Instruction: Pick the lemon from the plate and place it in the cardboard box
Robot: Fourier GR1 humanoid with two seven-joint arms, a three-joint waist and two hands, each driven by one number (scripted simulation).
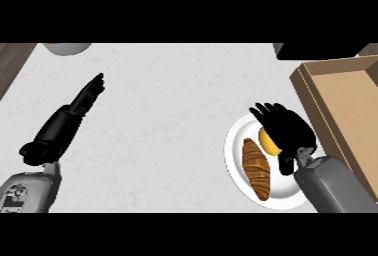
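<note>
A white plate lies at the right of the counter. On it are a brown croissant and a yellow lemon. My right hand hovers over the lemon, fingers spread forward and thumb down at the lemon's near side, covering most of it. I see no curl round the fruit. The cardboard box stands open just right of the plate, along the counter's right edge. My left hand rests far off at the left, fingers straight and pointing away.
A pale round object peeks in at the top left edge. A dark block sits behind the box at the top right. Dark wood borders the white counter at the left.
</note>
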